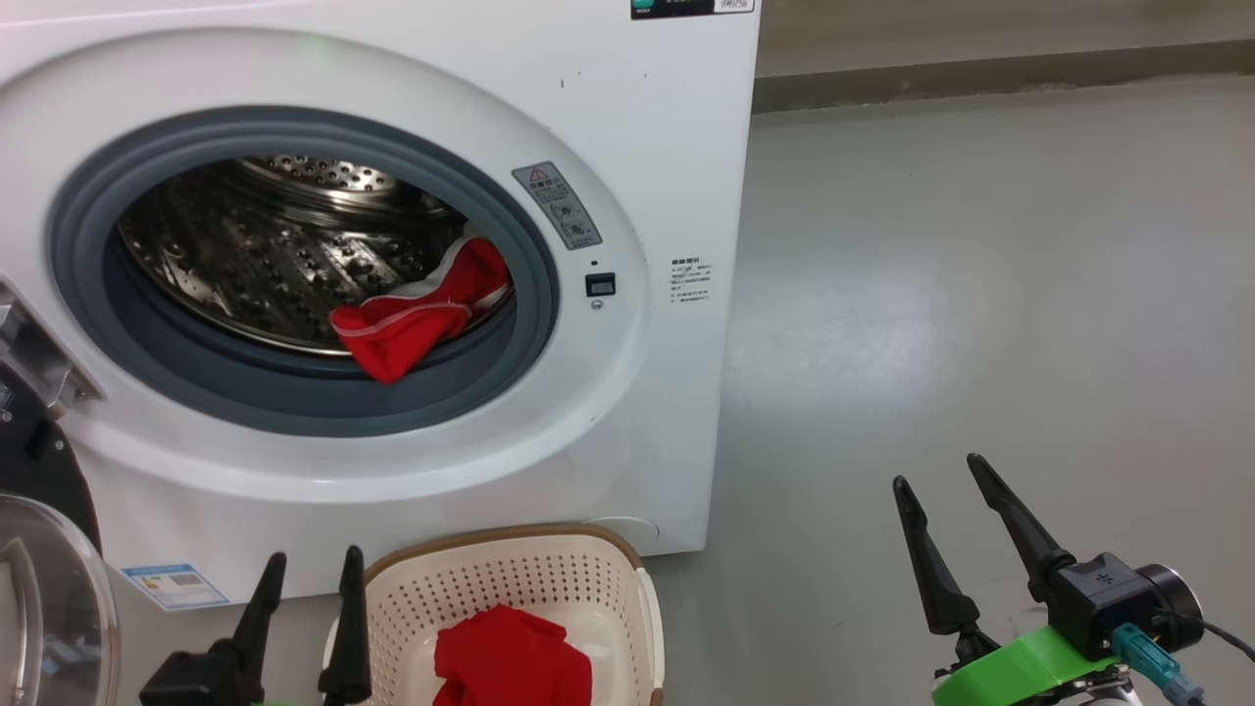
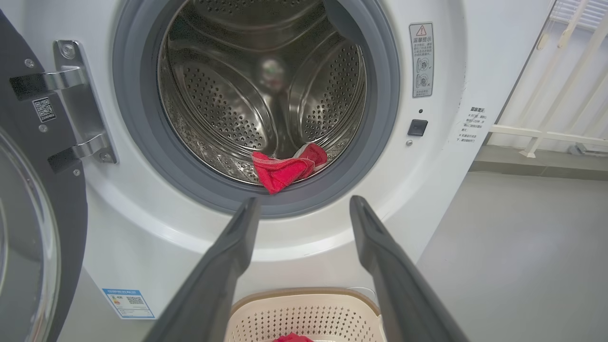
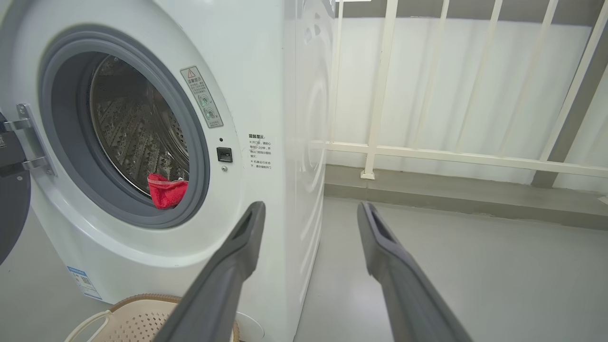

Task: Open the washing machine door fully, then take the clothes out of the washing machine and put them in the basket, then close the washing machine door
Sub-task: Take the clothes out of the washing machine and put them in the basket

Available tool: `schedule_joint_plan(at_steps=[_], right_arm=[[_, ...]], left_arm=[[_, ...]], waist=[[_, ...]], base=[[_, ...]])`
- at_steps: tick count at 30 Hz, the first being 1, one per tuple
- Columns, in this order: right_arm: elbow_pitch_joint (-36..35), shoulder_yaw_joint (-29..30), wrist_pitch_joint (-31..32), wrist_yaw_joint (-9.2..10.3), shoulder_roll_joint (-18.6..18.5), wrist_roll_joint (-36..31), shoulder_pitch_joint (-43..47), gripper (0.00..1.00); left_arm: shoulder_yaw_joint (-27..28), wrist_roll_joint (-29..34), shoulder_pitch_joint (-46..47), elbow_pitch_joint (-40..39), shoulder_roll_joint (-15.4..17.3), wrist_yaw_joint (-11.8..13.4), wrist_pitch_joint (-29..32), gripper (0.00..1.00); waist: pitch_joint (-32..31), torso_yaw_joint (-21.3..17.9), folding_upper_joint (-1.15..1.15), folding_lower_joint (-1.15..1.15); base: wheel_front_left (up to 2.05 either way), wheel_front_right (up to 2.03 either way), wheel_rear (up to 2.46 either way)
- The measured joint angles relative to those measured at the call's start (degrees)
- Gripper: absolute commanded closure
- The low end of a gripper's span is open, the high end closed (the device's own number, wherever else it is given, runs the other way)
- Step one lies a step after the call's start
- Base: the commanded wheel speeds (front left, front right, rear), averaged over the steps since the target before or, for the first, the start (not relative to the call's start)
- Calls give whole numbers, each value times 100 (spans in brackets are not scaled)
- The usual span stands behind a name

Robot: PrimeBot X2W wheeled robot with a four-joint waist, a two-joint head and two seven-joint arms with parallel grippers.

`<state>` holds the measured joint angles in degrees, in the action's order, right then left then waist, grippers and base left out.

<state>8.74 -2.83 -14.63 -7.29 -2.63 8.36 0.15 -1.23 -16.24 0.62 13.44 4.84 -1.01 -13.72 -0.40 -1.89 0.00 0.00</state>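
At the scene's left, the washing machine stands with its door swung wide to the left (hinges on that side). One red garment lies at the drum's near lip, drooping onto the grey seal. A second red garment lies in the basket, on the floor just before the machine. Left gripper, beside the basket, and right gripper, far right, both have fingers spread apart, holding nothing.

Grey floor, white railing
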Motion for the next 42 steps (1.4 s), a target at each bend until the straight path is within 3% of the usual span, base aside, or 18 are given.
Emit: schedule_joint_plan(at_steps=[12,42], right_arm=[[-56,-91,0,0,-3,-108,-266,0],[-310,-344,-1,0,-32,-171,-1523,0]], left_arm=[[-118,2,939,222,-7,-4,-8,0],[224,188,4724,2085,1,-176,-86,0]], waist=[[469,46,0,0],[2756,-81,0,0]], base=[[0,0,0],[0,0,0]])
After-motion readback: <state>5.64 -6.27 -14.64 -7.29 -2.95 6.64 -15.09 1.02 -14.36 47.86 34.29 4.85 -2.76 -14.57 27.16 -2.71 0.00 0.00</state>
